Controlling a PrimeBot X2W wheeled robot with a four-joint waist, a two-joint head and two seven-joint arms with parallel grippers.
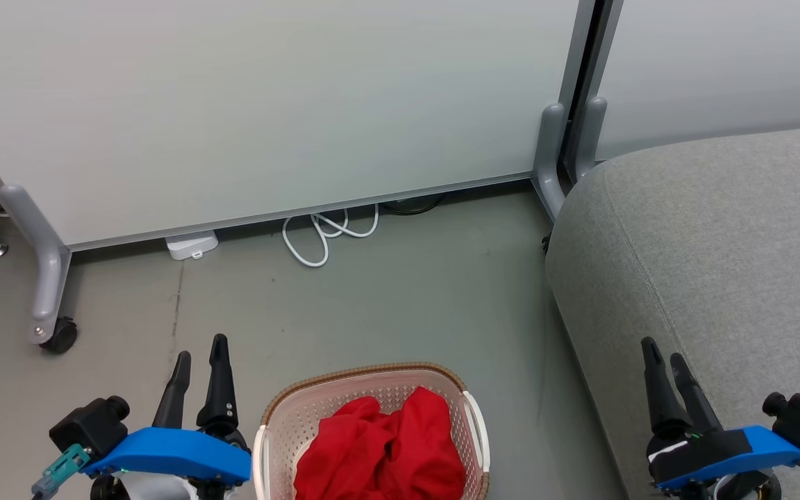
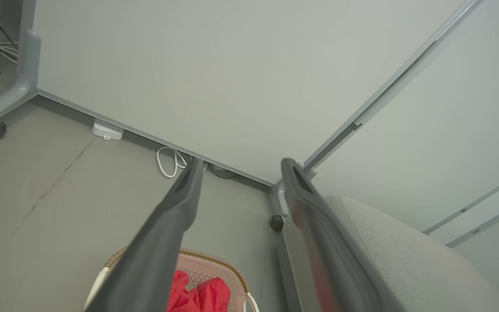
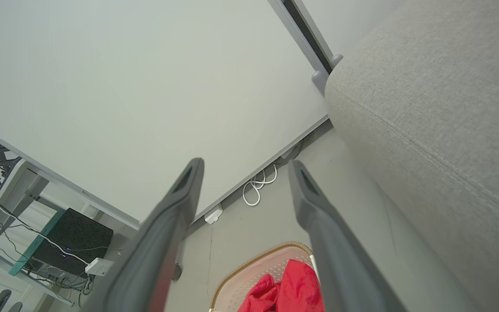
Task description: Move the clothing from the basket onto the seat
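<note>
- My left gripper (image 1: pixel 201 351) and right gripper (image 1: pixel 662 351) stand fully open and empty, one on either side of the basket (image 1: pixel 365 371), ready to reach in.
- The clothing (image 1: pixel 386 444) lies bunched inside the basket.
- The seat (image 1: pixel 719 243) sits just to its right, which should keep the transfer short.

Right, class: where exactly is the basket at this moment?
In the head view the basket stands on the floor at bottom centre, between the left gripper and the seat, with the red clothing inside it.
</note>
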